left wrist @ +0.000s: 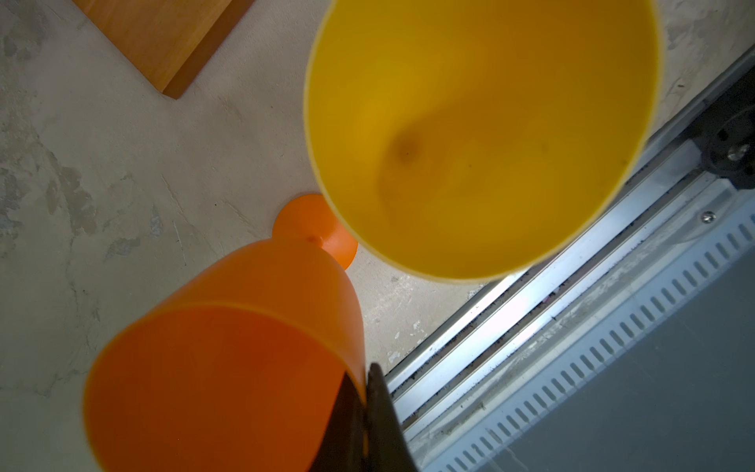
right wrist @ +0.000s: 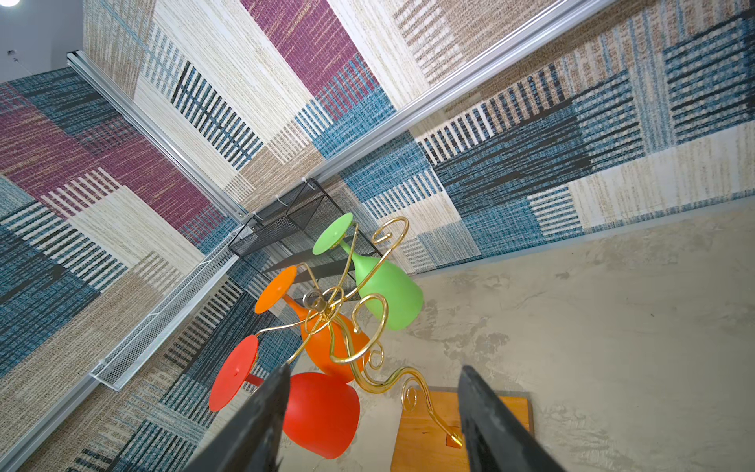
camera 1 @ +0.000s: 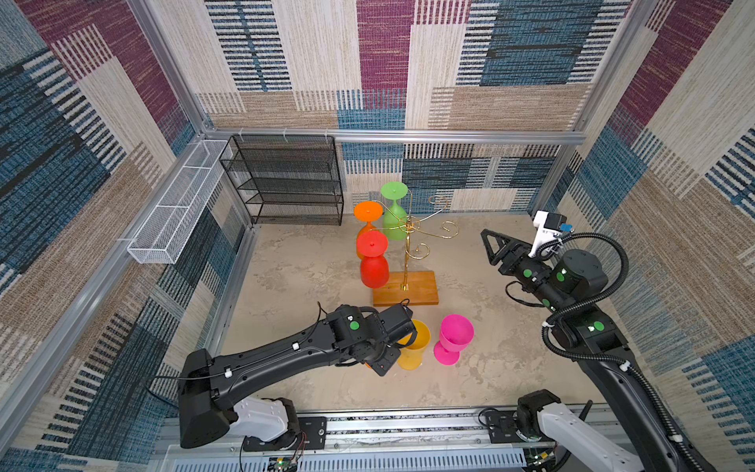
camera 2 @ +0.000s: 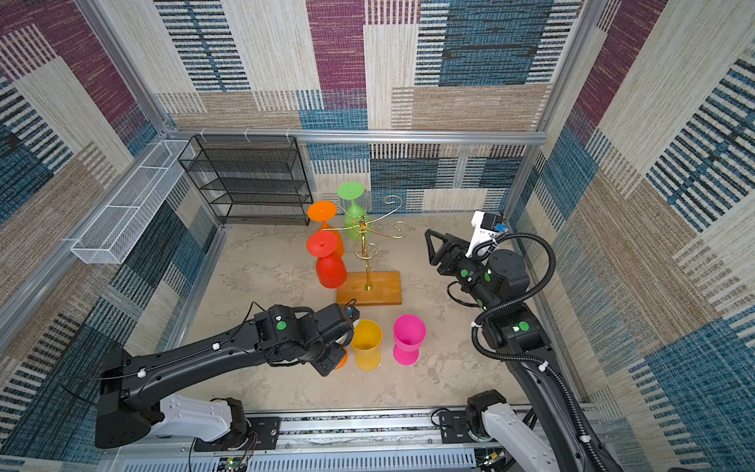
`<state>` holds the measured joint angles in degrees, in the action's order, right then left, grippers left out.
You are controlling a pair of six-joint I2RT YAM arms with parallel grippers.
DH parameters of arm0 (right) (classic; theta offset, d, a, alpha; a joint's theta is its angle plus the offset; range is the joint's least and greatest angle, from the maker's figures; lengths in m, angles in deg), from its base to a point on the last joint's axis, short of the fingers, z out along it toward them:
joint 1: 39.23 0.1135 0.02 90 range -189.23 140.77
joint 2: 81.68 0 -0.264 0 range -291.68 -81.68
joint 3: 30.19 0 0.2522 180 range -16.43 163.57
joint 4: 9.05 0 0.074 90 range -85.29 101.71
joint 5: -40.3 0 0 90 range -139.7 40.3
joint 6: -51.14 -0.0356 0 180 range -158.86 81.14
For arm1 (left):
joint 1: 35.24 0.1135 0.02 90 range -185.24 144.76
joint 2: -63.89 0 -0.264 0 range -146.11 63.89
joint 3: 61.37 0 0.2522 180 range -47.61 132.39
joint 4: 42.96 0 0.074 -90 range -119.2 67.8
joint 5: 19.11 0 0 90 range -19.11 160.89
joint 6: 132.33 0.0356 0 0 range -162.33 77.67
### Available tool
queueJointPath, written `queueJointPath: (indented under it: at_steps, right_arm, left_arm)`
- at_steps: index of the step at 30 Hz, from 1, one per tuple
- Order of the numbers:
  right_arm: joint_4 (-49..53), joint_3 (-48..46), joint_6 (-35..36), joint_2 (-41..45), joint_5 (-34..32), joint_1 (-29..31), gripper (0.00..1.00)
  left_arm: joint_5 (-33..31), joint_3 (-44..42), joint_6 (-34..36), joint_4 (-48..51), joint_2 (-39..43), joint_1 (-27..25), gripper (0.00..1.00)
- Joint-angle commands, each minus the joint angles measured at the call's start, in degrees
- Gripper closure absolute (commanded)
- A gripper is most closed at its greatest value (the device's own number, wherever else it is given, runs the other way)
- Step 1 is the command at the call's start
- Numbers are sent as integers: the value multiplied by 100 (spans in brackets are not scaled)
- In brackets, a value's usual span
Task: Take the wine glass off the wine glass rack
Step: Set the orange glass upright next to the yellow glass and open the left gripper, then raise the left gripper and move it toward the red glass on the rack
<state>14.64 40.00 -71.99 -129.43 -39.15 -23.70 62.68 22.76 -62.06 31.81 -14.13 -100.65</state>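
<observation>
The wine glass rack (camera 1: 405,261), a gold pole with curled arms on a wood base (camera 1: 421,292), stands mid-table. Upside down on its arms hang a green glass (camera 1: 394,222), an orange one (camera 1: 367,212) and a red one (camera 1: 374,269). My left gripper (left wrist: 365,384) is shut on the rim of another orange wine glass (left wrist: 228,367), one finger inside and one outside. This glass is off the rack, low, with its foot (left wrist: 314,229) by the table beside a yellow glass (camera 1: 416,347). In both top views the wrist hides most of it. My right gripper (right wrist: 375,367) hangs open and empty, right of the rack.
A pink glass (camera 1: 453,339) stands upright right of the yellow one. A black mesh shelf unit (camera 1: 286,180) is at the back left and a white wire basket (camera 1: 175,204) hangs on the left wall. A metal rail (camera 1: 408,425) runs along the front edge.
</observation>
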Motion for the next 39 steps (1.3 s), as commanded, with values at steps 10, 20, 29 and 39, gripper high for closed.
queueJointPath:
  at_steps: [10,20,29,39]
  right_arm:
    - [-132,-44,69,-15,78,4,33]
    - [-140,-35,69,-24,104,7,33]
    - [-210,-95,61,-68,141,3,33]
    - [-303,-162,17,-112,237,3,33]
  left_arm:
    - [-78,198,57,174,48,-7,79]
    - [-156,531,-26,446,376,0,67]
    - [-898,723,-480,-94,1998,4,66]
    - [-412,-85,-861,-2365,3416,88,60]
